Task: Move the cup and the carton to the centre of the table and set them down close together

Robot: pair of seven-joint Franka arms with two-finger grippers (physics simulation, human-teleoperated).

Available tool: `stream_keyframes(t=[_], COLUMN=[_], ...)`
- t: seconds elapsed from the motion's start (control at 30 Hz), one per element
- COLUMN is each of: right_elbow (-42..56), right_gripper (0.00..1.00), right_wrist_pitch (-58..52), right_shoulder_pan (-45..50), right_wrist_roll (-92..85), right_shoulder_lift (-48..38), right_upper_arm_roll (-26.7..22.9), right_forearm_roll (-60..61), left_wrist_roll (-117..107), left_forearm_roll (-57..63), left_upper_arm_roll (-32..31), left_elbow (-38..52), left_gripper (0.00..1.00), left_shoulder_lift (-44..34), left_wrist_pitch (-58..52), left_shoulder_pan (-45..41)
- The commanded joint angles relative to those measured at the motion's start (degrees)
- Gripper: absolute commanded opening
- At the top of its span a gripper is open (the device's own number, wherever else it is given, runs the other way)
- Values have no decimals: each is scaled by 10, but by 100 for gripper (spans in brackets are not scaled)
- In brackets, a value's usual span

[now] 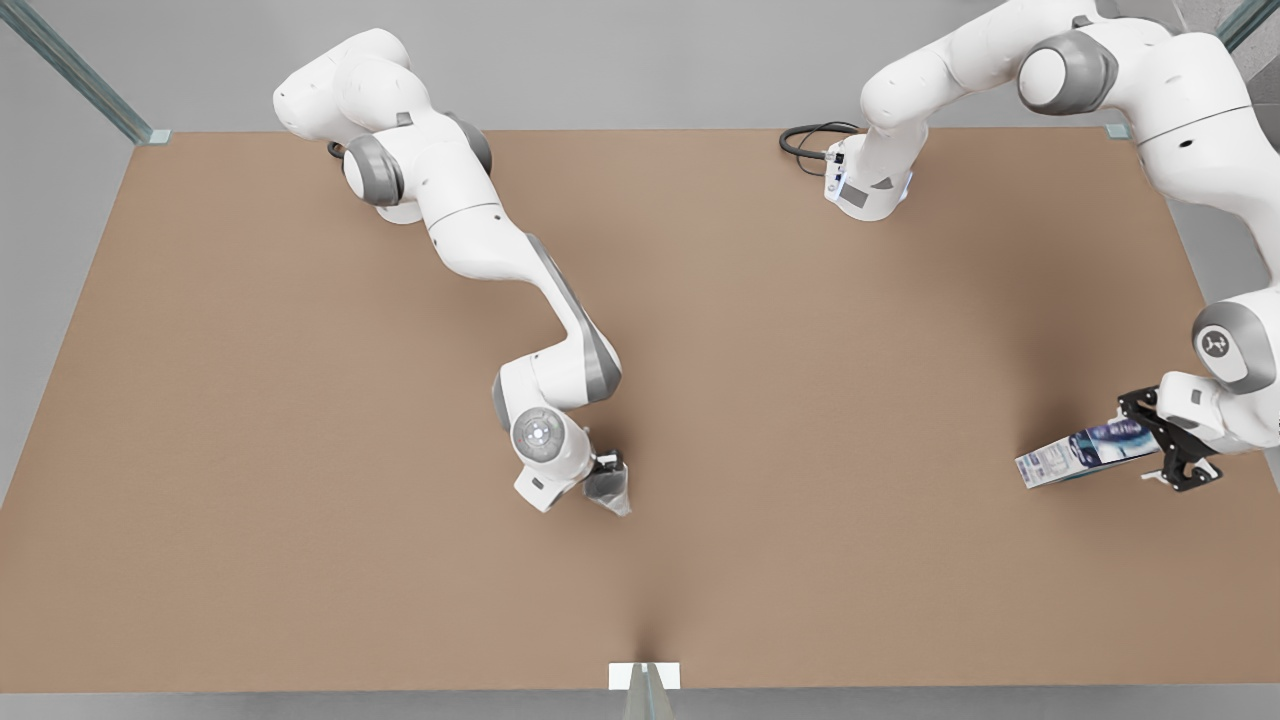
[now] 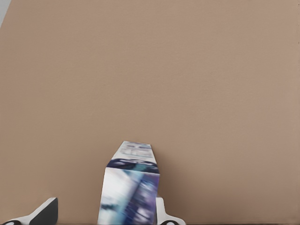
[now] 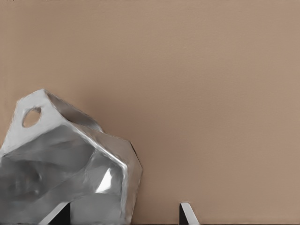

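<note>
1. The cup [image 3: 70,164] looks like polished metal: silver-grey facets with bright, mirror-like glints.
2. The carton [image 2: 130,190] has a smooth, printed blue-and-white skin like coated card, slightly glossy.
3. The table [image 1: 300,450] is plain matt tan-brown, even and unreflective.
4. The arms' shells [image 1: 480,240] look like smooth white plastic with grey joints.

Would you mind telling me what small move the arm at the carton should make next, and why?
Probably close its fingers on the carton. The left tool is open around the carton, not yet gripping it, near the front view's right edge, while the right tool is open at the cup near the centre, far apart.
</note>
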Motion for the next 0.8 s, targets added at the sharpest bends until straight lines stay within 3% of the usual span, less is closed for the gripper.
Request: stream_keyframes(t=[0.0, 0.4, 0.67, 0.77], right_elbow=[0, -8, -31, -31], right_gripper=[100, 100, 100, 100], right_wrist_pitch=[0, -20, -163, -225], right_shoulder_pan=[1, -4, -98, -133], right_wrist_roll=[0, -3, -3, -46], right_shoulder_lift=[-1, -55, -174, -227], right_upper_arm_roll=[0, 2, 3, -3], right_forearm_roll=[0, 1, 0, -136], left_wrist_roll=[0, 5, 17, 17], left_forearm_roll=[16, 18, 37, 38], left_upper_arm_roll=[0, 0, 0, 2], left_elbow=[-1, -2, -5, -5], left_gripper=[100, 100, 100, 100], left_shoulder_lift=[0, 8, 25, 32], left_wrist_pitch=[-2, -5, -7, -12], left_shoulder_pan=[-1, 0, -1, 0])
